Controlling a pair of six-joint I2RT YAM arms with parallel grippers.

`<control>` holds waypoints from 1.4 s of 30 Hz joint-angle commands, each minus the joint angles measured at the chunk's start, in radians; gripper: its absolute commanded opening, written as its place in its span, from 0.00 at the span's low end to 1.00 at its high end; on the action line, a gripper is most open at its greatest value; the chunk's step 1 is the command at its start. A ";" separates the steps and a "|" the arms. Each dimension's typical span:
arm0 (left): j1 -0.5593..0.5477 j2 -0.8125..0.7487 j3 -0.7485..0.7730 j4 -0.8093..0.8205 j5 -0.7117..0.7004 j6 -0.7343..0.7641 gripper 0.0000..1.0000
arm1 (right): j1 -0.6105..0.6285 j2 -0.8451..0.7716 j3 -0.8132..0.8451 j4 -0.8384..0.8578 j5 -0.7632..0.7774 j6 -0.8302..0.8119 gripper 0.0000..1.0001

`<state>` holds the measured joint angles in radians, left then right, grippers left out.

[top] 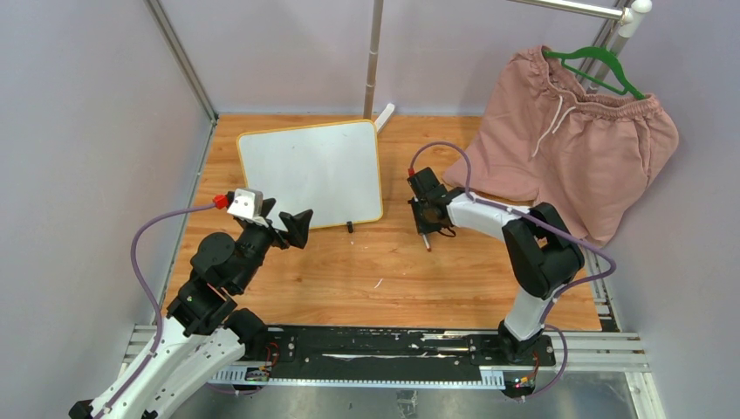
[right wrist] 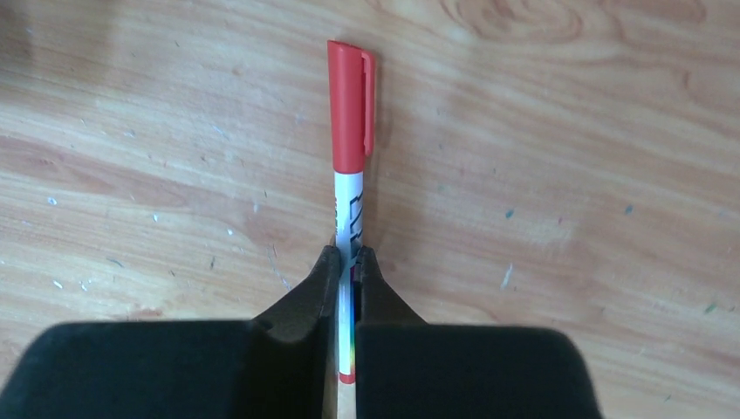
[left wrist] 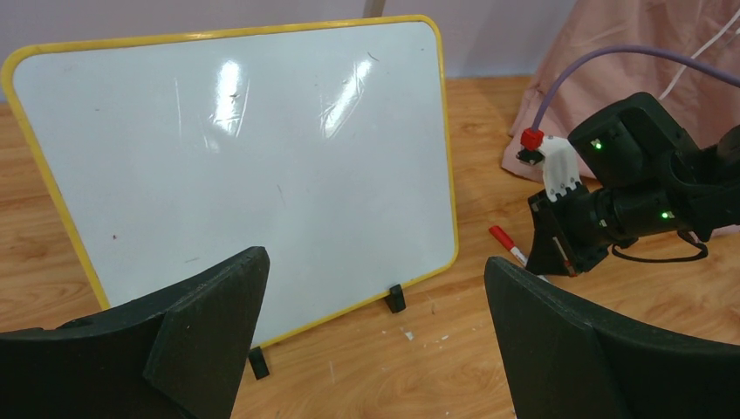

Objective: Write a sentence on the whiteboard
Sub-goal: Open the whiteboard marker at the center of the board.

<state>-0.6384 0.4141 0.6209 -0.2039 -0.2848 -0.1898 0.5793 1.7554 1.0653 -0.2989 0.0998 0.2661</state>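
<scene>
The whiteboard point(top: 310, 173) has a yellow frame and stands tilted on two black feet at the back left of the wooden table; its surface point(left wrist: 236, 166) is blank, with no sentence on it. My left gripper point(top: 286, 223) is open and empty, just in front of the board's lower left corner. My right gripper point(top: 426, 229) is down at the table to the right of the board, shut on the white barrel of a red-capped marker point(right wrist: 349, 166) that lies on the wood. The marker's red cap point(left wrist: 500, 235) is on.
Pink shorts point(top: 567, 144) hang on a green hanger point(top: 602, 65) at the back right and drape onto the table. A metal pole point(top: 373, 57) stands behind the board. Grey walls close in the left and right sides.
</scene>
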 commanded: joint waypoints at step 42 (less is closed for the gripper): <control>-0.007 0.098 -0.012 0.415 0.404 -0.462 1.00 | 0.122 -1.064 -0.267 -0.036 -0.428 -0.010 0.00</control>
<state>-0.6392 0.4961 0.6273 -0.0502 -0.0765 -0.5709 0.6331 0.7788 0.8215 -0.4065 -0.1593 0.2611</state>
